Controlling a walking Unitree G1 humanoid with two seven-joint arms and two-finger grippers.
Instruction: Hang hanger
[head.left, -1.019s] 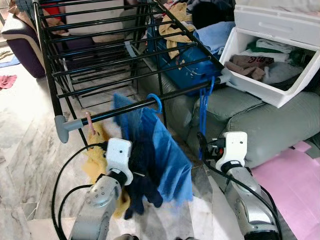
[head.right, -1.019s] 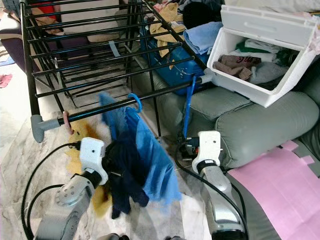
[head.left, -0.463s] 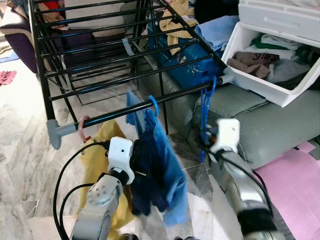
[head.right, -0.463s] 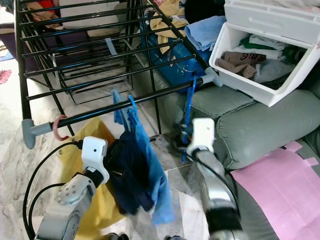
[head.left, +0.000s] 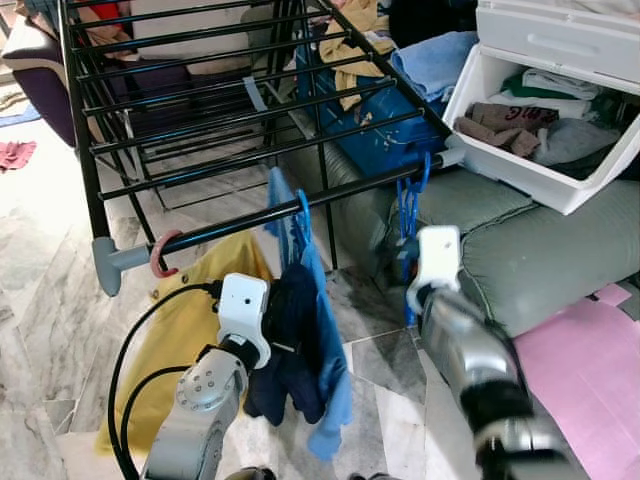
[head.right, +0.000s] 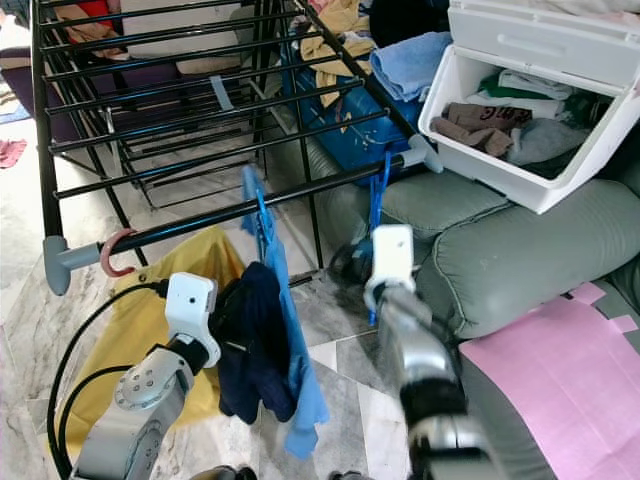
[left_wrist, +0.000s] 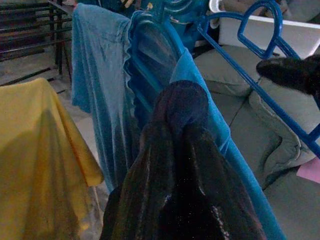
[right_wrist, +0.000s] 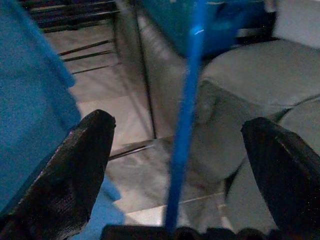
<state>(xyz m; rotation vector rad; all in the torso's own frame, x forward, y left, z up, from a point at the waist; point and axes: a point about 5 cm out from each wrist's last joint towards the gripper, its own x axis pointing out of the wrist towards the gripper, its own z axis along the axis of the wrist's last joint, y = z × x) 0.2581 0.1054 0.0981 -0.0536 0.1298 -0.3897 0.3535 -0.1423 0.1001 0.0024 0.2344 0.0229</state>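
Note:
A blue hanger carrying a blue shirt (head.left: 318, 300) hangs on the front rail (head.left: 240, 218) of the black drying rack. My left gripper (left_wrist: 176, 131) sits right against the shirt, its fingers close together on a dark blue garment (head.left: 290, 350) that drapes over them. An empty blue hanger (head.left: 410, 200) hangs near the rail's right end. My right gripper (right_wrist: 180, 155) is open, and that hanger's thin blue bar (right_wrist: 186, 105) runs between its two fingers (right_wrist: 75, 165). A pink hanger hook (head.left: 162, 255) with a yellow garment (head.left: 185, 340) hangs near the rail's left end.
A white bin (head.left: 600, 170) full of clothes rests on grey cushions (head.left: 540, 250) to the right. A blue bag (head.left: 365, 135) and piled clothes lie under and behind the rack. A pink mat (head.left: 590, 370) lies on the grey cushions at right; marble floor (head.left: 40, 300) lies to the left.
My right arm has reached forward until its fingers straddle the empty blue hanger. The blue shirt has swung edge-on under the rail, and the yellow garment has swung out wider.

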